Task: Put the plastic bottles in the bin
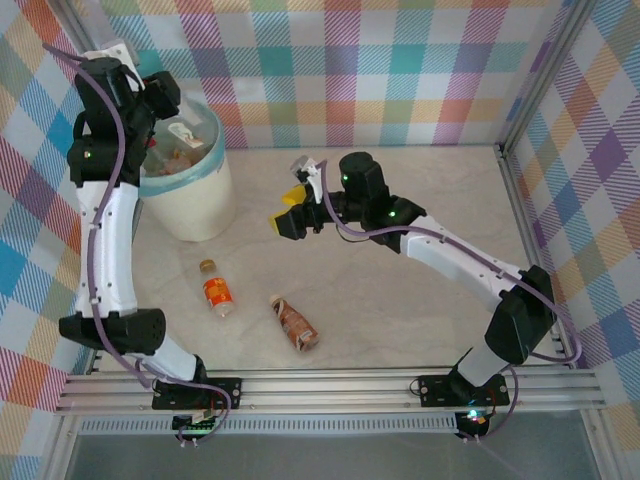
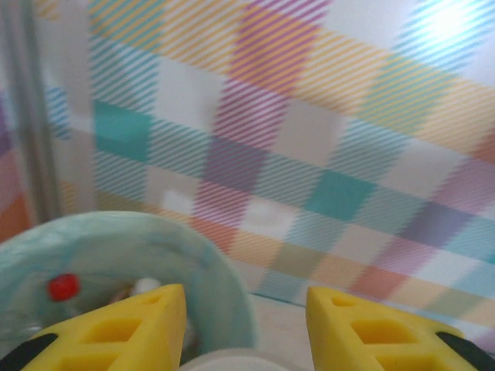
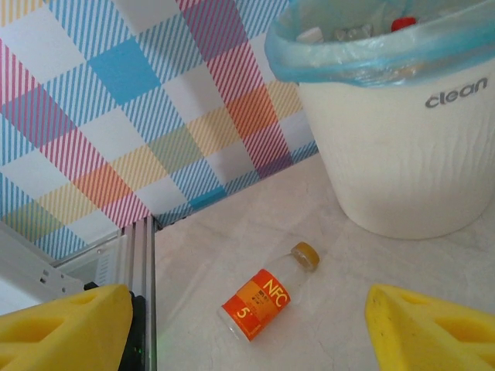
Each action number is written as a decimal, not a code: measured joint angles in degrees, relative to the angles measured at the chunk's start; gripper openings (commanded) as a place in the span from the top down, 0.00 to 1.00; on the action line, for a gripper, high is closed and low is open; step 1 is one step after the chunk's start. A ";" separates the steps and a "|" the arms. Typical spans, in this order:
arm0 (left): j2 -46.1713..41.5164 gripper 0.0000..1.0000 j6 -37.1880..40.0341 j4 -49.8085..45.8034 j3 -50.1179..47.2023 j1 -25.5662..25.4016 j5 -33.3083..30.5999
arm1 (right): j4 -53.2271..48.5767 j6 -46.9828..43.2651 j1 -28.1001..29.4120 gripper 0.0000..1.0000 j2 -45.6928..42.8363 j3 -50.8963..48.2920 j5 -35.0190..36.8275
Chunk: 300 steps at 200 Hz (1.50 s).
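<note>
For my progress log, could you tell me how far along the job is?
Done: several bottles lie in the bin. In hand: an item in the left end effector, over the bin; right end effector is open. Left: orange NFC bottle and brown-labelled bottle on the table.

The walls (image 1: 400, 70) carry a check of pastel squares in pink, orange, yellow, teal, blue and purple, with thin diagonal stripes, and the tabletop (image 1: 420, 290) is cream with faint marble veins. The bin (image 3: 402, 154) is white with grey letters and has a light blue-green bag (image 3: 363, 58), while one bottle (image 3: 267, 301) has an orange label with white letters and a golden-brown cap, and the other bottle (image 1: 296, 322) looks brown. The left gripper (image 2: 246, 309) and the right gripper (image 1: 287, 212) have yellow fingers.
</note>
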 measured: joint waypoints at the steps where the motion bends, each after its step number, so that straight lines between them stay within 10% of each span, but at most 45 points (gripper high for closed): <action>1: 0.26 0.68 0.04 0.00 0.07 0.20 -0.17 | -0.02 -0.02 0.00 0.21 0.04 0.02 0.00; 169: 19.12 0.51 14.01 14.08 -6.12 6.84 -8.74 | -4.22 0.48 0.85 0.21 3.78 0.83 0.09; 300: 20.96 0.61 24.76 12.52 1.22 5.29 -12.76 | -5.84 0.42 0.85 0.20 3.78 0.94 0.09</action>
